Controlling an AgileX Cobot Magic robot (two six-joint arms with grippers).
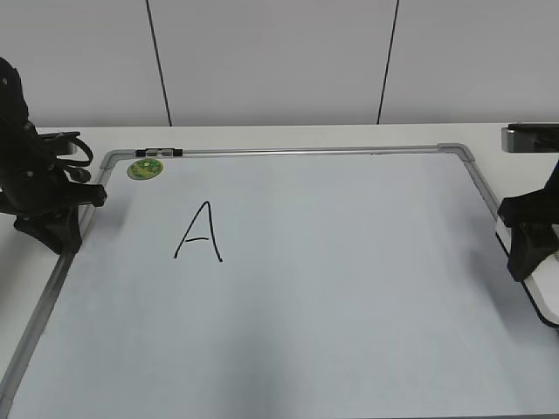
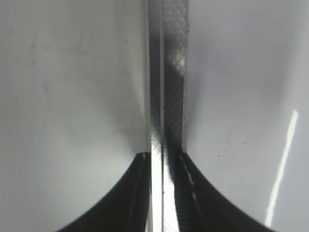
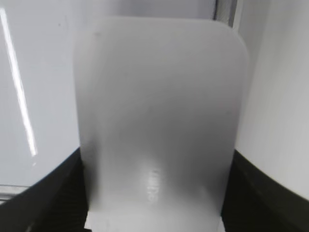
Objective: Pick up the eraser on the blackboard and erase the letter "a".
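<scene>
Right gripper [image 3: 154, 193] clasps the smooth white rounded eraser [image 3: 159, 111] at frame right, on the whiteboard's [image 1: 306, 305] grey metal edge. Left gripper [image 2: 161, 166] straddles the left rail, nearly closed.

Eraser [image 1: 548, 288] on whiteboard [image 1: 349, 314] right edge.

Even, bright light; both wrist views are blurred close-up, with streaks of glare on the pale bluish-white board [image 1: 349, 288].
</scene>
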